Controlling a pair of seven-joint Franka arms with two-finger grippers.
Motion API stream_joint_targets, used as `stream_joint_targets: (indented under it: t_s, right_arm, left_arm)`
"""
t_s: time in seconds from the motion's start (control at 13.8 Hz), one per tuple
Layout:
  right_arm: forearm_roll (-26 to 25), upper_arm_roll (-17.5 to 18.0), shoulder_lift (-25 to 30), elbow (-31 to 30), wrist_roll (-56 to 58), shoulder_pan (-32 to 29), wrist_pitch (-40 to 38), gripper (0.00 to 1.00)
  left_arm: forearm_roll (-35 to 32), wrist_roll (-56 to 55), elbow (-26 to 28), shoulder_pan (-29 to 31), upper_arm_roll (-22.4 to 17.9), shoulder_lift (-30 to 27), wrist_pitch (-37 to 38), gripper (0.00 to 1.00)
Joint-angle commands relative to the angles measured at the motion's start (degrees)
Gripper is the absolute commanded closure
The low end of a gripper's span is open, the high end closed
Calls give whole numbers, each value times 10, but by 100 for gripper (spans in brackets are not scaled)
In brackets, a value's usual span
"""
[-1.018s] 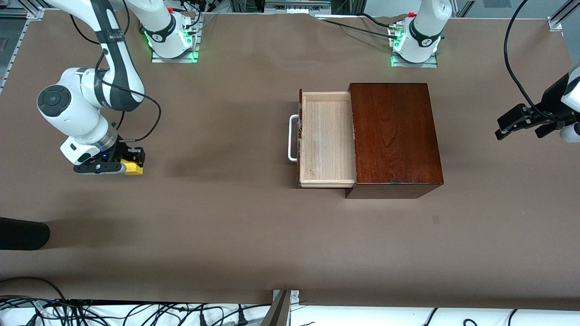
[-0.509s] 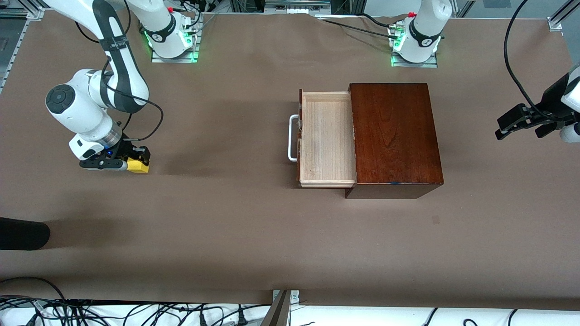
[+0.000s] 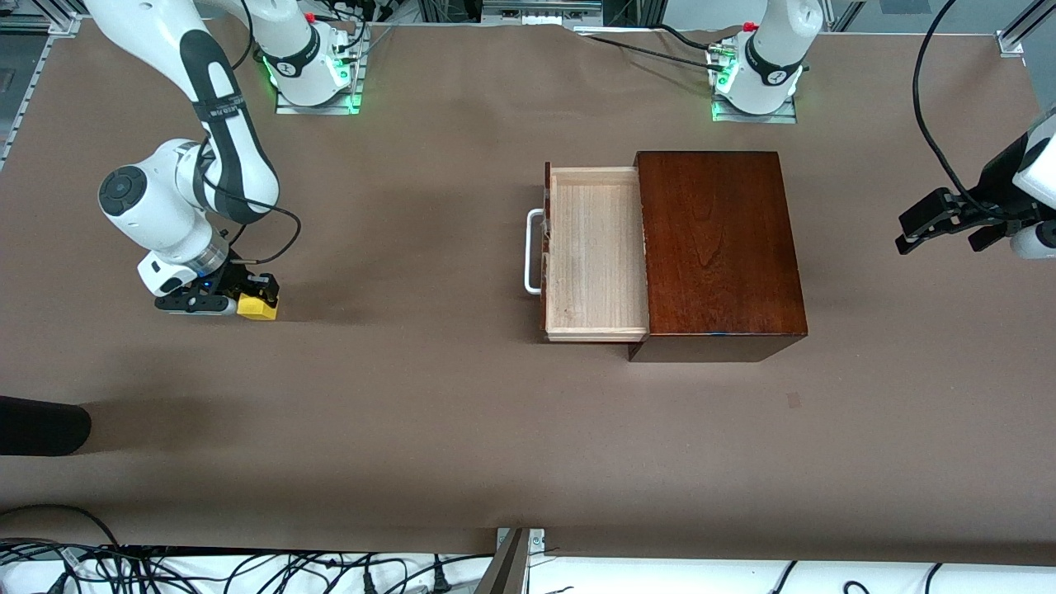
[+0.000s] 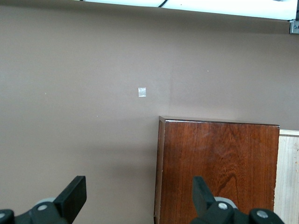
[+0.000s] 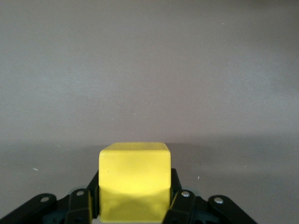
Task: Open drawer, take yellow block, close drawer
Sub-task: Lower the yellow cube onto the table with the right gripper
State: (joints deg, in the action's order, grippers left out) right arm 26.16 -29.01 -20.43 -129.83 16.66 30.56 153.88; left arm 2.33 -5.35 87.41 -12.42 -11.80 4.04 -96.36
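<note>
Now, from the front view, I am holding my right gripper (image 3: 247,299) low over the bench (image 3: 412,412) at the right arm's end, its fingers clamped together on the yellow block (image 3: 258,308), which is sitting between them just above or on the brown surface; I cannot tell which. The drawer (image 3: 594,252) is standing pulled out of the dark wooden box (image 3: 718,247) near the middle of the bench, its pale tray showing bare wood inside and its white handle (image 3: 534,252) pointing toward the right arm's end. The block is lying well apart from the drawer. My left gripper (image 3: 940,221) is waiting in the air over the left arm's end of the bench, well apart from the box, its fingers standing apart with nothing between them. From the left wrist view, I am seeing my left gripper's two dark fingers (image 4: 72,196) spread wide, with the box's glossy top (image 4: 217,158) and a strip of the drawer's pale tray (image 4: 288,177) lying below them, and a small pale square mark (image 4: 142,92) sitting on the bench near the box. From the right wrist view, the yellow block (image 5: 134,179) is filling the space between my right gripper's black fingers (image 5: 180,198), which are pressing against two of its sides, with plain brown bench (image 5: 149,70) stretching out past it.
</note>
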Motion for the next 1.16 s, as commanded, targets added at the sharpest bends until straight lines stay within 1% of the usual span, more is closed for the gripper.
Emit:
stream_joint_targets:
  t_s: [0.0, 0.15, 0.29, 0.51, 0.73, 0.8, 0.87, 0.95, 1.02, 1.09]
  right_arm:
    - [25, -2, -13, -4, 21, 3, 15, 97]
    - [34, -2, -27, -4, 35, 2, 27, 97]
    - [70, 1, -37, -4, 59, 3, 27, 97]
    - [106, 3, -51, -3, 81, 3, 32, 96]
    - [112, 3, -56, -3, 81, 3, 42, 93]
    - [112, 3, -56, -3, 81, 3, 42, 88]
    - [112, 3, -56, -2, 80, 3, 42, 81]
    - [111, 3, -56, -1, 81, 3, 40, 59]
    - [111, 4, -56, 1, 81, 4, 40, 19]
    - [111, 4, -55, 5, 82, 6, 39, 0]
  left_arm:
    - [15, 6, -15, 1, -4, 3, 12, 0]
    - [16, 6, -15, 2, -4, 4, 12, 0]
    - [14, 10, -15, 5, -4, 6, 11, 0]
    - [11, 10, -15, 5, -4, 6, 11, 0]
    - [8, 10, -21, 6, -5, 15, 6, 0]
    - [9, 10, -24, 7, -8, 15, 8, 0]
    - [8, 10, -24, 11, -8, 15, 8, 0]
    - [8, 10, -23, 11, -9, 15, 8, 0]
    - [8, 10, -23, 13, -9, 19, 6, 0]
    - [8, 10, -24, 16, -9, 29, 6, 0]
